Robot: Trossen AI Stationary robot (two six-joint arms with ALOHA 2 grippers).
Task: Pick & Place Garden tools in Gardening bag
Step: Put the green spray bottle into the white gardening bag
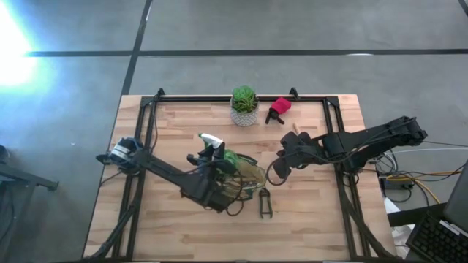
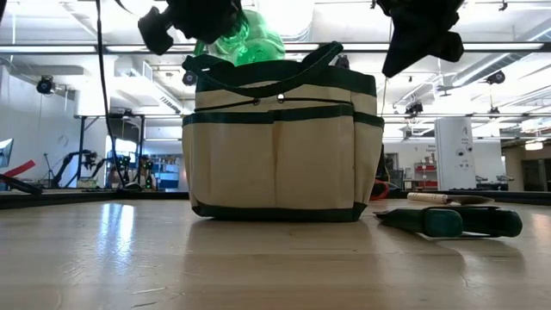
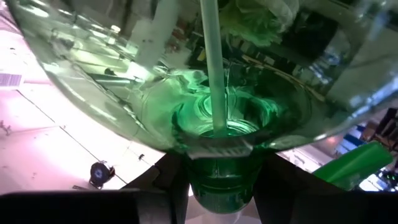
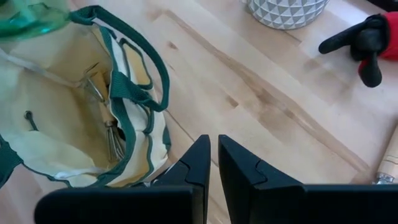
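Gardening bag [image 1: 245, 179] was sat at frame centre, bare tabletop [image 1: 307, 226] around it. Left arm was reached over the bag mouth, left gripper [image 1: 213, 166] clamped on the green spray bottle [image 1: 228, 156]. Right gripper [image 1: 281, 165] was hung right of the bag, fingers together, empty. Pruners [image 1: 265, 203] were lying lower right of the bag.

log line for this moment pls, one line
left hand: holds green spray bottle over gardening bag mouth | right hand: shut, empty, beside bag | pruners, red-and-black gardening glove on table
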